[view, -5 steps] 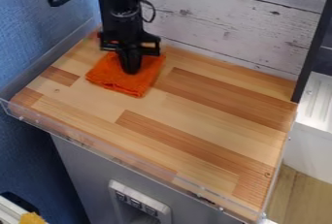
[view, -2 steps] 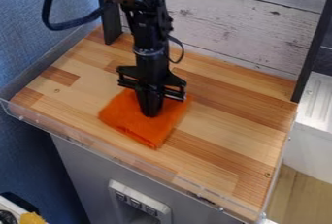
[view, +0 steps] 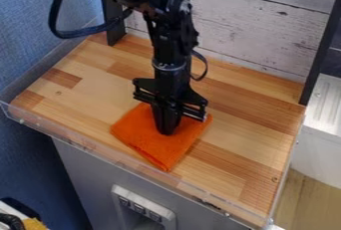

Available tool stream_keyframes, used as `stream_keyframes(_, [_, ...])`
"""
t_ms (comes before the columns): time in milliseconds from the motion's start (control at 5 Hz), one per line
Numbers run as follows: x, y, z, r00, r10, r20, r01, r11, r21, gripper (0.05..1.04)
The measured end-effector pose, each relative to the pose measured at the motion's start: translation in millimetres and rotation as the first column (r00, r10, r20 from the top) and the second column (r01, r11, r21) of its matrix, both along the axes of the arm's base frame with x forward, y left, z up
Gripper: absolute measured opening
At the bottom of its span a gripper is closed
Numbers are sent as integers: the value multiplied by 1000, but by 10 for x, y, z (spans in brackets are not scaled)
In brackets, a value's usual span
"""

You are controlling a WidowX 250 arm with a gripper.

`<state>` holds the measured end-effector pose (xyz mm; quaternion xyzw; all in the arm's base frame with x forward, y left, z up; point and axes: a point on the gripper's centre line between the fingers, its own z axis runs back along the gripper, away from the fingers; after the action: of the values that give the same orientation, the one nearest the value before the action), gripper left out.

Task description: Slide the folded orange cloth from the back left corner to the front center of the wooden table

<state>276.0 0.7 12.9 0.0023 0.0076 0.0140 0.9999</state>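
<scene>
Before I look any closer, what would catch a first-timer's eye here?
Probably the bright orange folded cloth, lying near the middle of the striped light-brown wooden tabletop. Next, the black jointed robot arm coming in from the top, its black hand down on that cloth. Behind stands a whitewashed plank wall.

Soft light brightens the wooden tabletop [view: 243,109], while the blue wall [view: 28,35] darkens toward the bottom.

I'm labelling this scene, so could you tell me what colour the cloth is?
The cloth is orange, as the camera view shows.
</scene>
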Motion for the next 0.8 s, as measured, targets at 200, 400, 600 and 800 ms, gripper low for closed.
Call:
stream_keyframes(200, [-21,-97,61,1000,-15,11,15,1000,8,59])
stream_keyframes(400, [-70,-201,126,999,-26,18,26,1000,14,83])
stream_keyframes(600, [-105,-236,278,1000,-25,12,24,1000,16,233])
stream_keyframes(800, [9,-230,415,999,-43,22,43,999,8,487])
